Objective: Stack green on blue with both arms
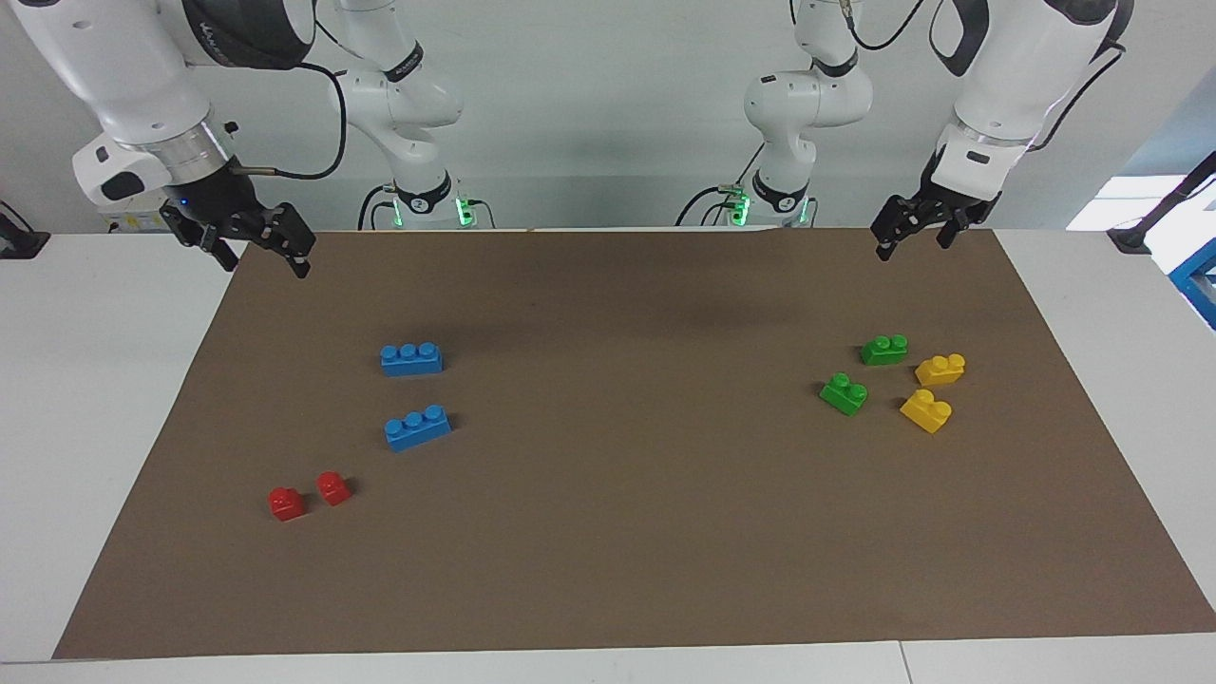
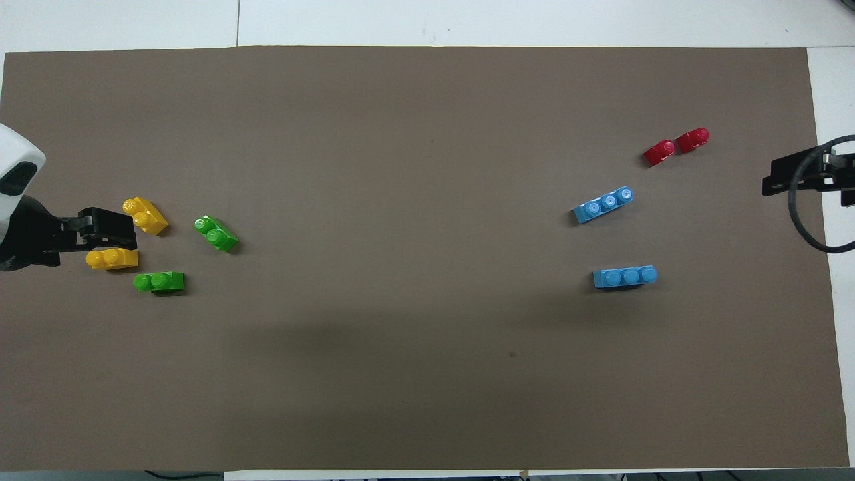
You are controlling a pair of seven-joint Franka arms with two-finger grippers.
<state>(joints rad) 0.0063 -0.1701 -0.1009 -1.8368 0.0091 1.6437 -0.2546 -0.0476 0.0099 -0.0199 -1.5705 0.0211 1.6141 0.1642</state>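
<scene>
Two green bricks lie on the brown mat toward the left arm's end: one nearer the robots (image 1: pixel 883 350) (image 2: pixel 159 281), one farther (image 1: pixel 844 393) (image 2: pixel 216 233). Two long blue bricks lie toward the right arm's end, one nearer (image 1: pixel 411 358) (image 2: pixel 624 276), one farther (image 1: pixel 417 428) (image 2: pixel 603 204). My left gripper (image 1: pixel 914 247) (image 2: pixel 123 232) hangs open and empty, raised over the mat at its own end. My right gripper (image 1: pixel 266 261) (image 2: pixel 778 177) hangs open and empty, raised over the mat at its own end. Neither touches a brick.
Two yellow two-stud bricks (image 1: pixel 940 369) (image 1: pixel 926 410) lie beside the green ones, toward the mat's edge. Two small red bricks (image 1: pixel 287 503) (image 1: pixel 333 488) lie farther from the robots than the blue ones. The brown mat (image 1: pixel 627 494) covers the white table.
</scene>
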